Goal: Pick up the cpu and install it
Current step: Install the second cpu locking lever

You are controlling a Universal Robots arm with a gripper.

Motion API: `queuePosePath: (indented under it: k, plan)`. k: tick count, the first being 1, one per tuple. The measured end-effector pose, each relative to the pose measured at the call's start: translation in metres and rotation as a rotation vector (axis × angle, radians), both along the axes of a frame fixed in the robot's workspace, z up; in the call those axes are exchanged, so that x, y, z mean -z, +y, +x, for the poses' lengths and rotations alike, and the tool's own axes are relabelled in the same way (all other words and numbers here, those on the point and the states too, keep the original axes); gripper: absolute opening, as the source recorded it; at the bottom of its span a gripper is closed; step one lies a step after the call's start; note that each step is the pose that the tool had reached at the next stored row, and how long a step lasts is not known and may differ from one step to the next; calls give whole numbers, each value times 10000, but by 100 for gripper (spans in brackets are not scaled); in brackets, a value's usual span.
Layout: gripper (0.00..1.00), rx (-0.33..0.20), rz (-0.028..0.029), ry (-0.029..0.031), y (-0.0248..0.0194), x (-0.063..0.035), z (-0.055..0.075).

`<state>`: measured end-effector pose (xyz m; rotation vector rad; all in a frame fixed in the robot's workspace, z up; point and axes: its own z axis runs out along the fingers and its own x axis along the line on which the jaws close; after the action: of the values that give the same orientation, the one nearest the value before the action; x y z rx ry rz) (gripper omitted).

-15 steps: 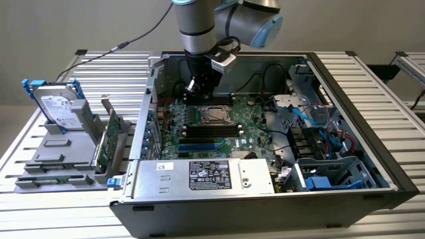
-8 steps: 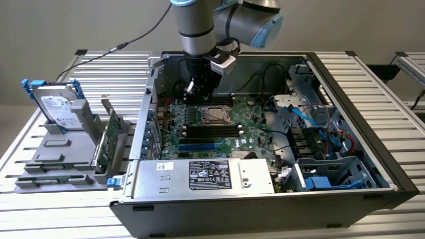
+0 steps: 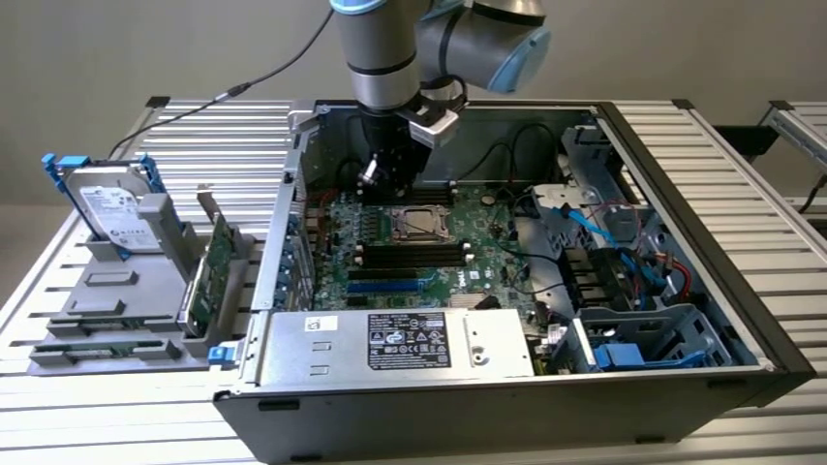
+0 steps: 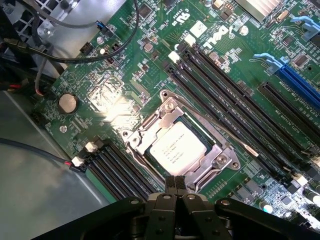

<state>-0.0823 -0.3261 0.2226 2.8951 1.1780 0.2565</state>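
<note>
Your gripper hangs just above the motherboard inside the open computer case, fingers pressed together and holding nothing. The cpu sits in its socket, framed by the metal retention bracket.

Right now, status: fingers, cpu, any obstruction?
Fingers shut, empty, beside socket. Cpu seated in motherboard socket, retention frame over it. Nothing obstructing.

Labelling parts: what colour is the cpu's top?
Dull silver cpu, clearest in the wrist view.
</note>
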Motion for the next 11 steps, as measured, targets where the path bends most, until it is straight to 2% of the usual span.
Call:
queuePosePath:
  k: [4, 11]
  plan:
    - [11, -1, 0, 0, -9, 4, -2]
    - [11, 1, 0, -1, -51, 9, -4]
